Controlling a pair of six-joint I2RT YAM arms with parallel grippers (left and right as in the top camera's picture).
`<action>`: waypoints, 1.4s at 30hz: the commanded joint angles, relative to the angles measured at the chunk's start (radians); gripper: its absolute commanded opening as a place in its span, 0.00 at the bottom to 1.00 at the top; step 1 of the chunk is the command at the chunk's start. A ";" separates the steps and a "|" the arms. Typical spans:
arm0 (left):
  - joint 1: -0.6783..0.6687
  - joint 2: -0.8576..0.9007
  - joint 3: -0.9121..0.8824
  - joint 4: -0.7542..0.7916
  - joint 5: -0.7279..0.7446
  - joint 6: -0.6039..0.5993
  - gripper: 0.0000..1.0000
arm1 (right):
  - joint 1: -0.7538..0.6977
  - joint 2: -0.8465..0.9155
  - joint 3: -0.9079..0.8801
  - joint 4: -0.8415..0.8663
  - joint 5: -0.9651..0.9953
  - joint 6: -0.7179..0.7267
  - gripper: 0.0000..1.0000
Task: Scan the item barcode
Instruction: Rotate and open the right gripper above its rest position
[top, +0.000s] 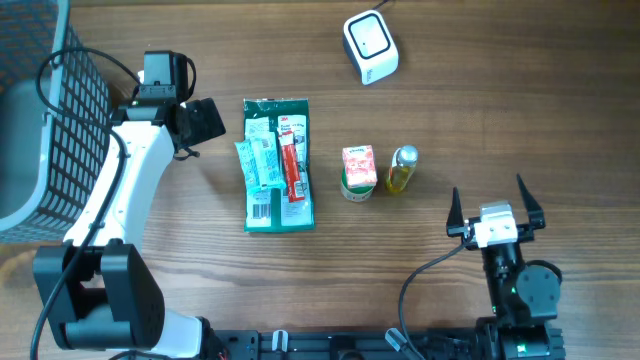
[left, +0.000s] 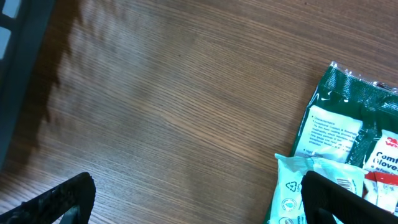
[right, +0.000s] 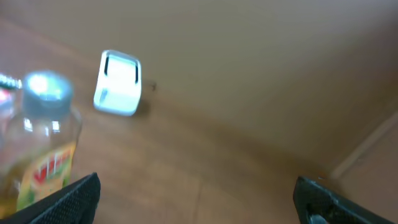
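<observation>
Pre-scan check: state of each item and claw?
left claw: open, empty, by green packet
right claw: open, empty
green packet: flat, barcode face up
bottle: upright, capped
pink carton: on table, untouched
scanner: on table, nothing at it

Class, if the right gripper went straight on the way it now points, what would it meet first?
Likely nothing: ahead of the right gripper lies bare table; the bottle and scanner sit off to its left.
</observation>
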 joint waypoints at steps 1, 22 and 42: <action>0.003 0.008 -0.005 0.000 -0.013 -0.002 1.00 | 0.003 0.003 0.000 0.005 0.029 -0.032 1.00; 0.003 0.008 -0.005 0.000 -0.013 -0.002 1.00 | 0.003 0.047 0.000 0.005 0.036 -0.407 1.00; 0.003 0.008 -0.005 0.000 -0.013 -0.002 1.00 | 0.001 0.068 0.000 0.017 0.137 0.603 1.00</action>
